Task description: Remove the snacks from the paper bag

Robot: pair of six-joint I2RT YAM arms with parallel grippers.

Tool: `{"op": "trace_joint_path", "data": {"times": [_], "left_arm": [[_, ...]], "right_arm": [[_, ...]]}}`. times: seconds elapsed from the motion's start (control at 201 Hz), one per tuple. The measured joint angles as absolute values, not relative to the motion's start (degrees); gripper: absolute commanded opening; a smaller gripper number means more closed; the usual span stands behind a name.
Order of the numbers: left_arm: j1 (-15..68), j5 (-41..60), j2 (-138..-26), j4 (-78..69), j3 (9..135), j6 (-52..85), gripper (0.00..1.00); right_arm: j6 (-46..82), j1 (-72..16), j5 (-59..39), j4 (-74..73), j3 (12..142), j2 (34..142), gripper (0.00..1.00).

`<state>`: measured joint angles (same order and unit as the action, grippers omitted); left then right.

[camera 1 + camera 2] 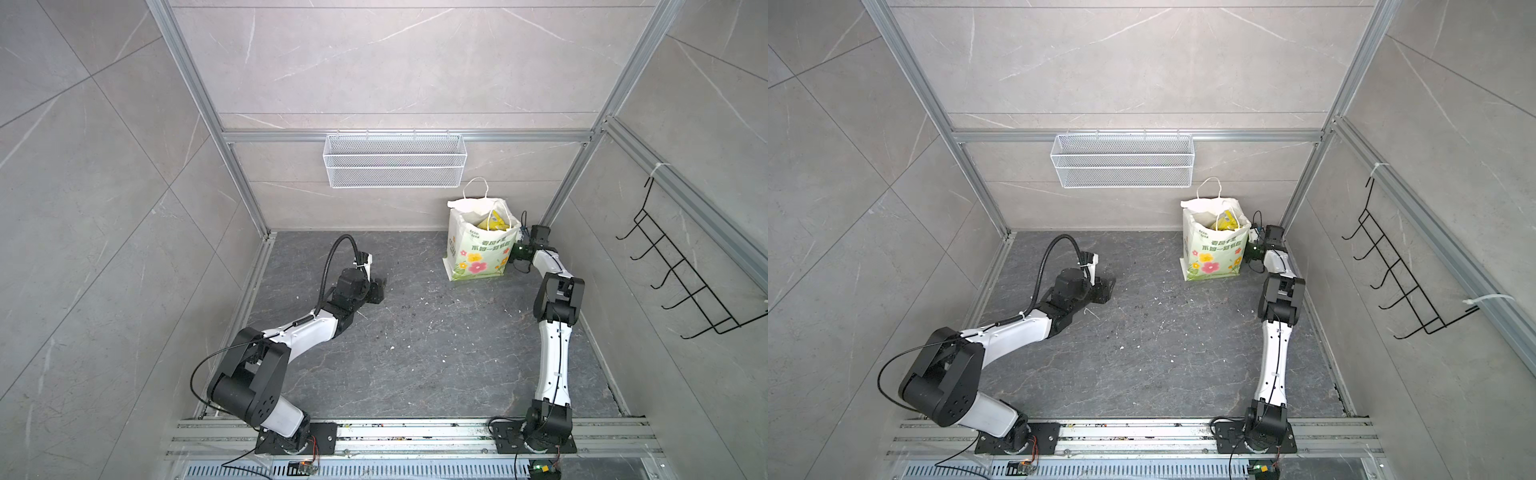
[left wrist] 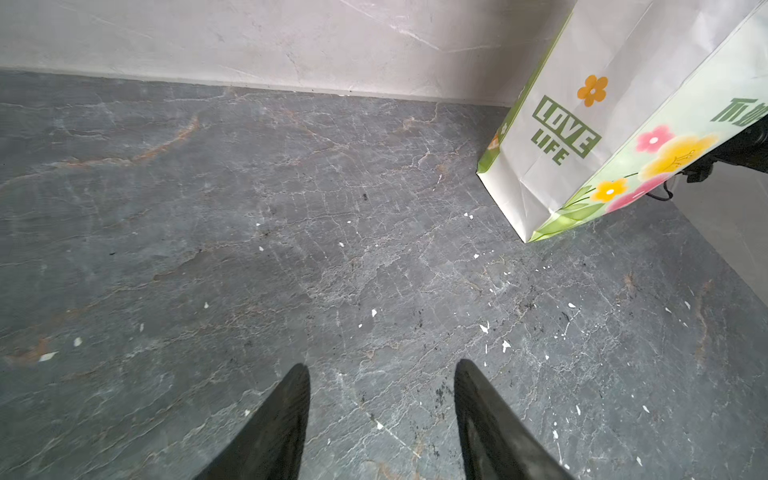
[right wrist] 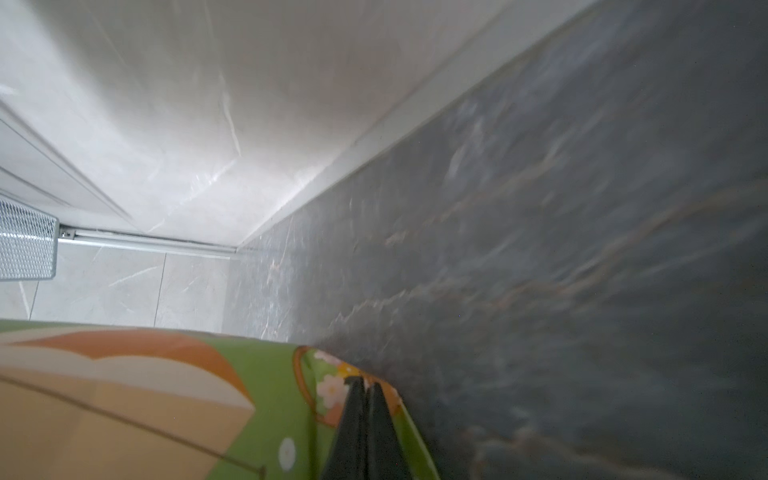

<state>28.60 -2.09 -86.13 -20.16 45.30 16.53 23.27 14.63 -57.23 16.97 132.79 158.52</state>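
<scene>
Soft, even light, edges bowed in both top views; the right wrist view is smeared, paper bag point(image 3: 257, 365) unfocused.

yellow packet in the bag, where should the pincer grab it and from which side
Pinch the upper edge of the yellow packet, which pokes up in the open mouth of the upright paper bag. Come straight down from above with the open left pincer; the bag's walls block every other side.

one paper bag point(image 1: 478, 257), one yellow packet point(image 1: 494, 223) showing, one mesh basket point(image 1: 395, 160)
</scene>
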Motion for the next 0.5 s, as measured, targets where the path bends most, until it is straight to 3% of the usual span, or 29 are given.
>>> {"op": "trace_joint_path", "data": {"times": [0.214,0.498], "left_arm": [[27.62,-5.41,-82.02,-21.45,40.62,15.70,0.61],[25.32,-8.95,-75.18,-20.71,35.97,14.94,0.62]], "right_arm": [[25.85,12.49,-56.86,5.82,114.24,148.75,0.00],[25.74,9.58,-55.61,1.96,107.04,144.53,0.00]]}}
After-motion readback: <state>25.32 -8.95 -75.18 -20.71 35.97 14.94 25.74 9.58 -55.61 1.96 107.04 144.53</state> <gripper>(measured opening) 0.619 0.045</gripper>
